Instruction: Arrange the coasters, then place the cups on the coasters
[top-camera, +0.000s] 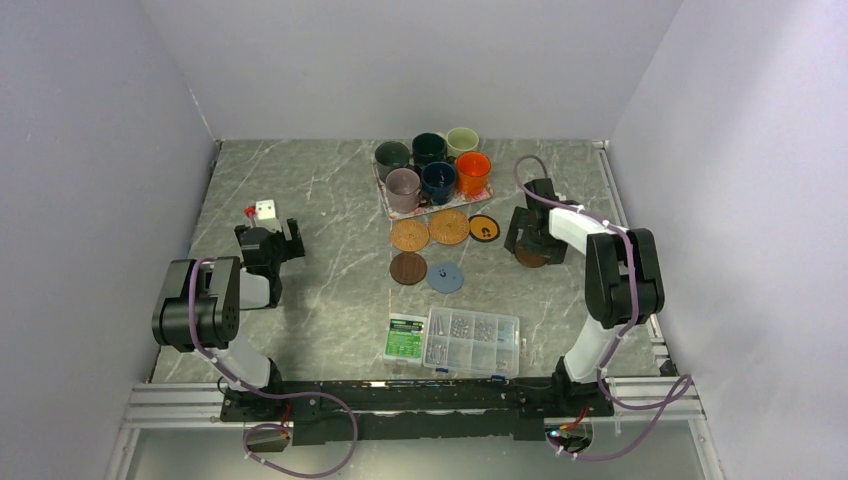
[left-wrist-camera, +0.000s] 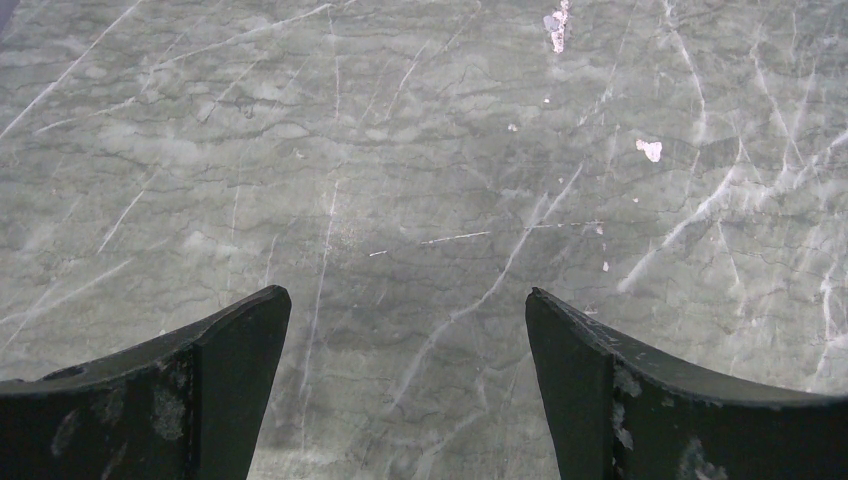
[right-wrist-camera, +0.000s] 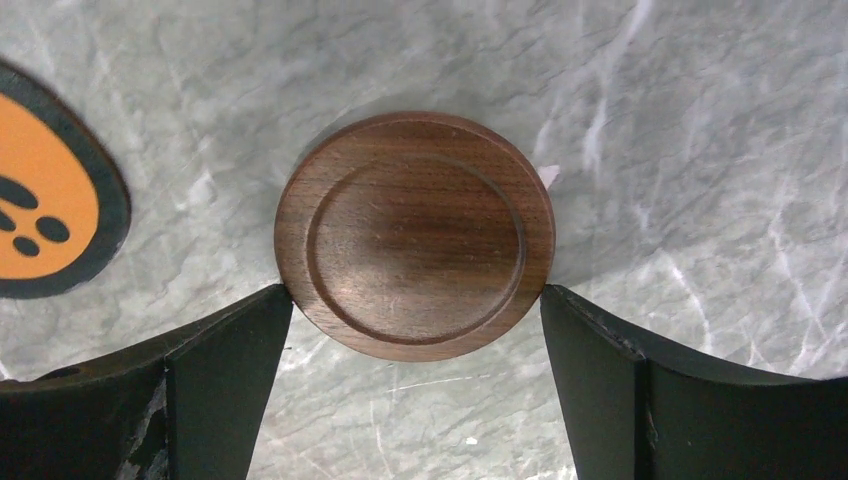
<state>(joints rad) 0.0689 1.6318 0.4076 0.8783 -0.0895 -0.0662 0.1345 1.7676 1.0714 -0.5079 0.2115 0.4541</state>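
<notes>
Six cups, among them an orange one (top-camera: 472, 172) and a navy one (top-camera: 438, 181), stand together on the floral tray (top-camera: 384, 207) at the back. In front of it lie two woven tan coasters (top-camera: 409, 235), a black-and-orange coaster (top-camera: 484, 228), a dark brown coaster (top-camera: 407, 268) and a light blue coaster (top-camera: 446, 277). A second dark brown coaster (right-wrist-camera: 415, 235) lies flat on the table to the right. My right gripper (right-wrist-camera: 415, 300) is open over it, its fingertips at the disc's two sides. My left gripper (left-wrist-camera: 408, 300) is open over bare table at the left.
A clear plastic screw box (top-camera: 472, 341) and a green packet (top-camera: 405, 337) lie near the front edge, between the arm bases. A small white piece with a red part (top-camera: 262, 211) belongs to my left gripper (top-camera: 268, 240). Walls enclose the table on three sides.
</notes>
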